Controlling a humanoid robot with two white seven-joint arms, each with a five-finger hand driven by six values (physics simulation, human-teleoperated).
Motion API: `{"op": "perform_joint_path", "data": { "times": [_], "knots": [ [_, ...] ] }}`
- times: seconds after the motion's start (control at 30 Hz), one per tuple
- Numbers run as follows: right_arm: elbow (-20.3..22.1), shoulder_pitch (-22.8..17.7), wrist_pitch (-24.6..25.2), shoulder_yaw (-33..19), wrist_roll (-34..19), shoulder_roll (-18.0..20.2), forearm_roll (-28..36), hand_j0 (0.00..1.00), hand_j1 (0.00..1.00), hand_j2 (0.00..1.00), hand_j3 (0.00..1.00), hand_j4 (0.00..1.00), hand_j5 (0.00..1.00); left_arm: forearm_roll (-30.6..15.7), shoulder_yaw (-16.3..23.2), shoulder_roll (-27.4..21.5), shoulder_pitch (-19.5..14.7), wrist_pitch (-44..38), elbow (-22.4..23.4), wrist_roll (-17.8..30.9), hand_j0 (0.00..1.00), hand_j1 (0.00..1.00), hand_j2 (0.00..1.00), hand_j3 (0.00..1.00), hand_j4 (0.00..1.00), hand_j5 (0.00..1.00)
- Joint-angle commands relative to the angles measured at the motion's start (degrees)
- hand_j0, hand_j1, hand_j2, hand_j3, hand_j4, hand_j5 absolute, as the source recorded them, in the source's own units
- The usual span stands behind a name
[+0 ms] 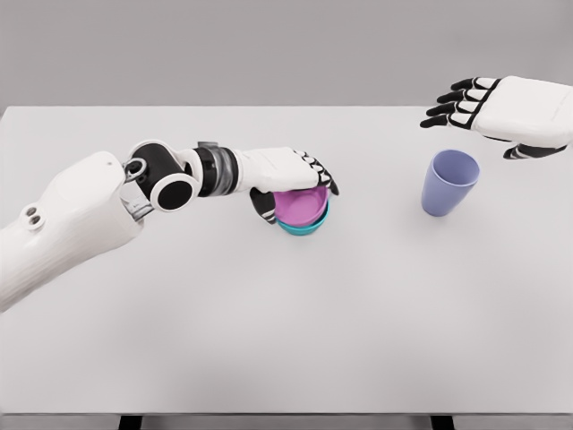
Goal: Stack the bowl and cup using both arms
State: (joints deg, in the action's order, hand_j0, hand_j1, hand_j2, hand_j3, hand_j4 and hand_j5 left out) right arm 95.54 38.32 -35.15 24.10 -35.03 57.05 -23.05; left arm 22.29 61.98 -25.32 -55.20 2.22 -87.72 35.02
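A pink bowl [300, 205] sits nested inside a teal bowl [303, 227] near the middle of the white table [286, 322]. My left hand [295, 184] grips the pink bowl, fingers over its far rim and thumb at its left side. A periwinkle cup [448, 182] stands upright to the right. My right hand [474, 106] hovers above and behind the cup, fingers spread and holding nothing.
The table's front edge runs along the bottom of the view, with dark legs showing beneath it. A grey wall stands behind the far edge.
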Motion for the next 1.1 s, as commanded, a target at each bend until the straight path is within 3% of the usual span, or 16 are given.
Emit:
{"op": "perform_joint_path", "data": {
  "times": [0.0, 0.2, 0.3, 0.37, 0.47, 0.53, 0.6, 0.63, 0.73, 0.77, 0.8, 0.83, 0.87, 0.93, 0.97, 1.07],
  "knots": [
    [0.0, 0.0, 0.15, -0.02, 0.03, 0.08, 0.2, 1.0, 1.0, 1.0, 1.0, 1.0, 1.0, -0.05, -0.11, -0.08, 0.0, -0.03, 0.0, -0.02, 1.0, 1.0, 1.0, 1.0, 1.0, 1.0],
    [0.0, -0.09, 0.15, -0.02, 0.03, 0.0, 0.28, 1.0, 1.0, 1.0, 1.0, 1.0, 1.0, -0.76, -0.63, -0.61, -0.26, -0.03, -1.05, -0.02, 1.0, 1.0, 1.0, 1.0, 1.0, 1.0],
    [0.0, 0.0, 0.15, -0.02, 0.03, -0.09, 0.28, 1.0, 1.0, 1.0, 1.0, 1.0, 1.0, -2.07, -5.03, -1.22, 0.18, -0.03, -5.0, -0.02, 1.0, 1.0, 1.0, 1.0, 1.0, 1.0],
    [-0.09, 0.0, 0.15, -0.02, 0.03, 0.35, 0.2, 1.0, 1.0, 1.0, 1.0, 1.0, 1.0, -10.06, -6.69, -6.14, 0.0, 0.06, -8.78, -0.02, 1.0, 1.0, 1.0, 1.0, 1.0, 1.0],
    [-0.09, -0.09, 0.15, -0.11, 0.03, 0.35, 0.28, 1.0, 1.0, 1.0, 1.0, 1.0, 1.0, -23.84, -15.03, -11.32, 0.26, 4.27, -10.54, -0.02, 1.0, 1.0, 1.0, 1.0, 1.0, 1.0],
    [-0.09, -0.26, 0.15, -0.11, 0.03, 0.7, 0.2, 1.0, 1.0, 1.0, 1.0, 1.0, 1.0, -37.92, -20.14, -15.37, 3.95, 7.44, -10.54, -0.02, 1.0, 1.0, 1.0, 1.0, 1.0, 1.0],
    [0.0, -0.35, 0.15, -0.11, 0.03, 1.05, 0.2, 1.0, 1.0, 1.0, 1.0, 1.0, 1.0, -46.18, -24.79, -16.95, 8.43, 10.43, -10.72, -0.02, 1.0, 1.0, 1.0, 1.0, 1.0, 1.0],
    [1.58, -0.53, 0.15, -0.9, 0.03, 1.14, 0.2, 1.0, 1.0, 1.0, 1.0, 1.0, 1.0, -50.15, -30.07, -18.62, 13.08, 13.07, -10.72, -0.02, 1.0, 1.0, 1.0, 1.0, 1.0, 1.0],
    [2.37, -1.05, 0.15, -1.78, 0.03, 2.19, 0.37, 1.0, 1.0, 1.0, 1.0, 1.0, 1.0, -51.21, -46.85, -18.8, 30.4, 13.86, -10.54, -0.02, 1.0, 1.0, 1.0, 1.0, 1.0, 1.0],
    [2.46, -1.49, 0.15, -1.17, 0.03, 3.95, 1.42, 1.0, 1.0, 1.0, 1.0, 1.0, 1.0, -51.21, -50.37, -18.89, 33.3, 13.95, -10.63, -0.02, 1.0, 1.0, 1.0, 1.0, 1.0, 1.0],
    [2.28, -1.49, 0.15, -0.55, 0.03, 4.21, 3.7, 1.0, 1.0, 1.0, 1.0, 1.0, 1.0, -51.12, -51.34, -18.98, 34.54, 14.04, -10.45, -0.02, 1.0, 1.0, 1.0, 1.0, 1.0, 1.0],
    [2.46, -1.49, 0.15, -0.55, 0.03, 3.86, 11.07, 1.0, 1.0, 1.0, 1.0, 1.0, 1.0, -51.12, -53.01, -18.98, 35.68, 14.04, -10.19, -0.02, 1.0, 1.0, 1.0, 1.0, 1.0, 1.0],
    [3.25, -1.58, 0.15, -0.11, 0.03, 4.56, 11.1, 1.0, 1.0, 1.0, 1.0, 1.0, 1.0, -50.94, -54.15, -18.98, 36.82, 13.95, -10.02, -0.02, 1.0, 1.0, 1.0, 1.0, 1.0, 1.0],
    [4.13, -1.14, 0.15, 3.66, 0.03, 5.53, 7.42, 1.0, 1.0, 1.0, 1.0, 1.0, 1.0, -50.86, -57.14, -18.89, 39.72, 14.04, -10.01, -0.02, 1.0, 1.0, 1.0, 1.0, 1.0, 1.0],
    [2.9, -0.7, 0.15, 6.39, 0.03, 4.22, 1.96, 1.0, 1.0, 1.0, 1.0, 1.0, 1.0, -50.68, -58.37, -18.89, 41.13, 14.04, -10.01, -0.02, 1.0, 1.0, 1.0, 1.0, 1.0, 1.0],
    [-2.45, 0.61, 0.15, 6.83, 0.03, 1.58, 0.37, 1.0, 1.0, 1.0, 1.0, 1.0, 1.0, -46.12, -58.73, -18.36, 42.01, 14.12, -10.01, -0.02, 1.0, 1.0, 1.0, 1.0, 1.0, 1.0]
  ]
}}
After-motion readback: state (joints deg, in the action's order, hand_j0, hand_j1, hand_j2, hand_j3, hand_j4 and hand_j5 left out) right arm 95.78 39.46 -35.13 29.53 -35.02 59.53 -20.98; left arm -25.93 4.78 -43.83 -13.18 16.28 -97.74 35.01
